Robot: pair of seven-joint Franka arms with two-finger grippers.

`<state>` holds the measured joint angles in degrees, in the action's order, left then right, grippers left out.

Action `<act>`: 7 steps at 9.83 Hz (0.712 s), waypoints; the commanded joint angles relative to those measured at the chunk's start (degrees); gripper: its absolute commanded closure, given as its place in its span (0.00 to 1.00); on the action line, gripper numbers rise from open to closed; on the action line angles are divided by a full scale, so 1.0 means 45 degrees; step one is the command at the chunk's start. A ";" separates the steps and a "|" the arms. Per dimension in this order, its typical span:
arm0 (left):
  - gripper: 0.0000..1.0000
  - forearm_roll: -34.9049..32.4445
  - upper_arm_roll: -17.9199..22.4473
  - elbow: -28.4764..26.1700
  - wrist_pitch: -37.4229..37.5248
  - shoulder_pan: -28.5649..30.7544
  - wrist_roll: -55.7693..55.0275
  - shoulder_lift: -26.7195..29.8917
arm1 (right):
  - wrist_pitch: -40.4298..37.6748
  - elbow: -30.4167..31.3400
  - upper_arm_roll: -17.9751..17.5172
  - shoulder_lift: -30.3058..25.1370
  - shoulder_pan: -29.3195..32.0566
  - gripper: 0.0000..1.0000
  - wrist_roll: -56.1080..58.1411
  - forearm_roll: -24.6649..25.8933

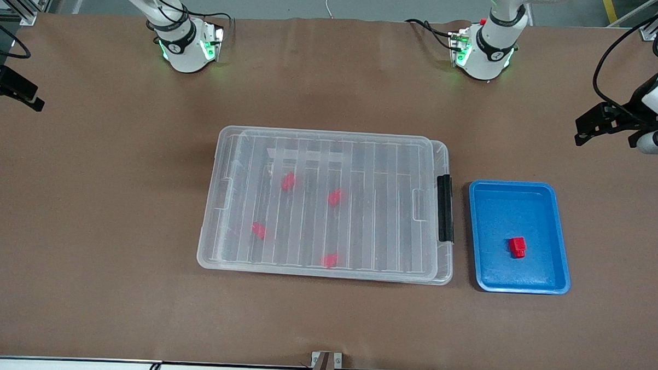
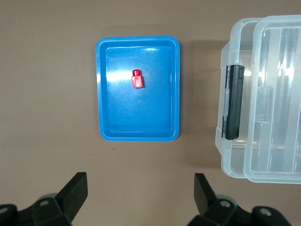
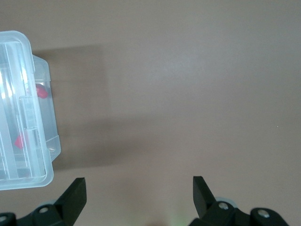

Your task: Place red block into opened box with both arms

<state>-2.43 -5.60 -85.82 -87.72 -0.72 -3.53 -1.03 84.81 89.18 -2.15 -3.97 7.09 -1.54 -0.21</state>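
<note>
One red block [image 1: 518, 247] [image 2: 137, 79] lies in the blue tray [image 1: 558, 215] [image 2: 103, 94], toward the left arm's end of the table. The clear box [image 1: 210, 203] [image 2: 228, 150] [image 3: 47, 117] sits mid-table with its ribbed lid [image 1: 374, 153] lying on it, slightly shifted. Its black latch [image 1: 444, 208] faces the tray. Several more red blocks [image 1: 288, 181] show through the lid. My left gripper [image 1: 604, 137] [image 2: 140, 181] hangs open over bare table beside the tray. My right gripper [image 1: 20, 92] [image 3: 139, 181] hangs open over bare table past the box's other end. Both hold nothing.
Brown table surface [image 1: 324, 322] surrounds the box and tray. The two arm bases [image 1: 186, 48] [image 1: 484, 53] stand farther from the front camera than the box. A small bracket [image 1: 325, 360] sits at the table's near edge.
</note>
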 commanded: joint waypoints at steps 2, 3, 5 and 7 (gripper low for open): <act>0.00 0.0051 0.0053 0.0009 0.0197 0.0082 0.0179 -0.0279 | 0.0118 0.0280 -0.0010 -0.0271 0.0007 0.00 0.0421 0.0125; 0.00 0.0128 0.0072 0.0029 0.0197 0.0121 0.0198 -0.0395 | 0.0021 0.0280 -0.0010 -0.0251 0.0007 0.00 0.0421 0.0125; 0.00 0.0129 0.0112 0.0009 0.0120 0.0141 0.0005 -0.0455 | 0.0175 0.0261 -0.0030 0.0039 -0.0032 0.00 0.0421 0.0125; 0.00 -0.0161 0.0170 -0.0049 -0.0870 0.0393 -0.0055 -0.1096 | 0.0079 0.0104 -0.0359 0.0665 -0.0633 0.00 0.0343 0.0007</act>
<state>-2.57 -4.99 -85.81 -89.15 0.08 -3.64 -2.76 84.91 89.49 -2.62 -2.31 6.35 0.19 -0.39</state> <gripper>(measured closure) 0.000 0.000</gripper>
